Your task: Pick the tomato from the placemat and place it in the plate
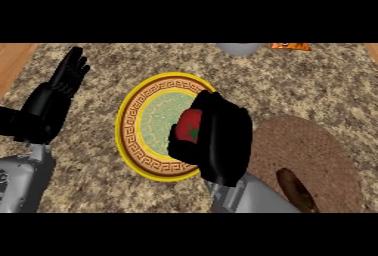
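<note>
The speckled table (310,80) carried a brown placemat (325,150) and a yellow-rimmed plate (136,105). Over the plate, the right hand (221,140) curled round the tomato (190,125); the left hand (70,75) rested open. Placing seemed underway; next, lowering and releasing.

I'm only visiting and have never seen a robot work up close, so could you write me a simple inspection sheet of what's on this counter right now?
Surface: speckled stone counter, wood strip at far left.
Job's things: tomato held over the yellow-rimmed plate; round brown placemat beside it.
Clutter: dark brown object on the placemat; grey object and orange object at the far edge.
Hands: right hand curled round the tomato; left hand open, resting at left.
Cables: nothing seen.
Surroundings: nothing seen.
</note>
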